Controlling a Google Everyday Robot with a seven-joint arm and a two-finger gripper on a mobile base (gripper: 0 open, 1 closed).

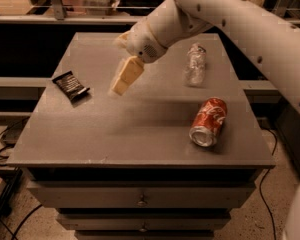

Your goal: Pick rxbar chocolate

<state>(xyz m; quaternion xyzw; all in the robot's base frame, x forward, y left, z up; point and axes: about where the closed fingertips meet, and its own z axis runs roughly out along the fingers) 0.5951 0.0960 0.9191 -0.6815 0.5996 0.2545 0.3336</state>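
- Hovering over the left-middle of the grey rectangular tabletop (140,134), the cream two-finger gripper (121,64) has its fingers spread, with nothing between them.
- The small flat black-wrapped rxbar chocolate (71,85) lies near the tabletop's left edge, just left of the gripper and apart from it.
- A red metal soda can (208,121) lies on its side at the front right.
- A clear plastic bottle (195,63) lies behind the can.

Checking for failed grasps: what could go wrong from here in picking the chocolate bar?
The rxbar chocolate lies flat near the table's left edge; the gripper, hovering over the table to its right, could nudge it off. Lying so flat, it may also be hard to grip.
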